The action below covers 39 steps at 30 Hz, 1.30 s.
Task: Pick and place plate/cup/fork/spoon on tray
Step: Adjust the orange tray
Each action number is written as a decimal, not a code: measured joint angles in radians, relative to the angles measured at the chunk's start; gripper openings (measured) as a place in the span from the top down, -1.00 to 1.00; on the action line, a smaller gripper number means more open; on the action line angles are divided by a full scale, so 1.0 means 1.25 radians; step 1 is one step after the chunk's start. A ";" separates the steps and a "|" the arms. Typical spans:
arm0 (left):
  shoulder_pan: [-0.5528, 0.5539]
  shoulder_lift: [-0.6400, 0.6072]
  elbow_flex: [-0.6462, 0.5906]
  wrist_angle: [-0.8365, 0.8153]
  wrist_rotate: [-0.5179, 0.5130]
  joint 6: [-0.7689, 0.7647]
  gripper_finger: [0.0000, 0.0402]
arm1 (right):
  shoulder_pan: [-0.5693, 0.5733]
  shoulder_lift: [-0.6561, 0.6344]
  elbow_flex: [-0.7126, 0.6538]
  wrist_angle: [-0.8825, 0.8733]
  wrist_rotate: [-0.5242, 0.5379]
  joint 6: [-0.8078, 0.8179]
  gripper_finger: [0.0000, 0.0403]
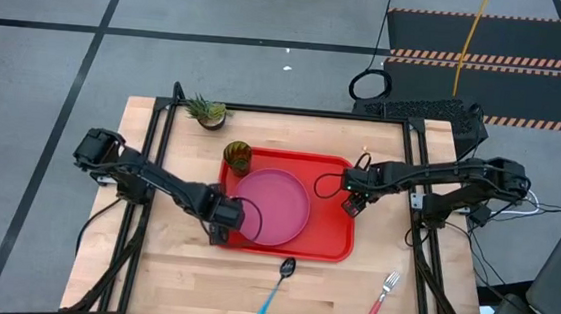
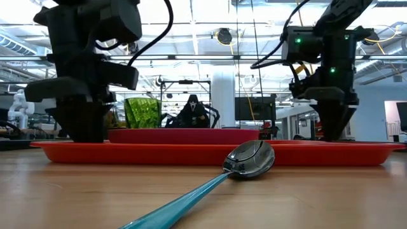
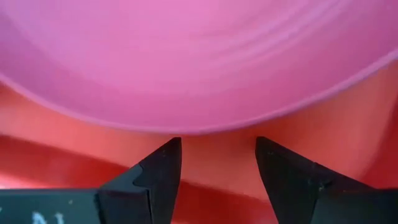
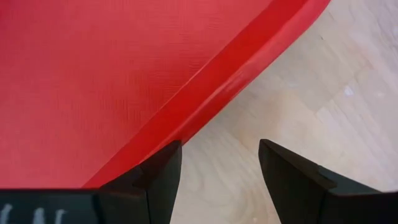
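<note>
the red tray (image 1: 332,243) sits in the middle of the table (image 1: 171,279), and two of the four things are already on it: the pink plate (image 1: 275,207) lies flat across its left half, and the green cup (image 1: 237,157) stands upright at the far left corner, just beyond the plate's rim, where it leaves the right half of the tray bare for the cutlery. the spoon (image 1: 277,285) and the fork (image 1: 382,299) are not yet placed; both lie on the bare wood near the front edge, the spoon in front of the tray's middle with its bowl pointing toward the tray, the fork further right and well apart from it. the left gripper (image 1: 222,231) hangs low at the tray's near left edge, its fingers half open with nothing between them, the plate's edge just ahead of the tips in its wrist view, which suggests it is placed there because of the plate rather than to take anything new. the right gripper (image 1: 353,205) hovers over the tray's right rim, also half open and empty, its fingers straddling the line where red rim meets wood. judging by that, the plate and cup steps look done, and the cutlery is what remains; the right arm is the closer one to the fork. a small potted plant (image 1: 207,112) at the far left of the table is no part of the job.
</note>
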 joint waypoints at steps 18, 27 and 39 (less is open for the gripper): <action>-0.014 0.000 0.000 0.008 -0.001 -0.025 -0.04 | -0.008 0.000 0.000 -0.033 0.000 -0.018 -0.03; -0.045 0.000 0.000 0.041 0.036 -0.058 -0.04 | -0.008 0.000 0.000 -0.060 0.015 -0.036 -0.03; -0.084 0.009 0.001 0.059 0.063 -0.083 -0.04 | -0.008 0.000 0.000 -0.082 0.017 -0.058 -0.03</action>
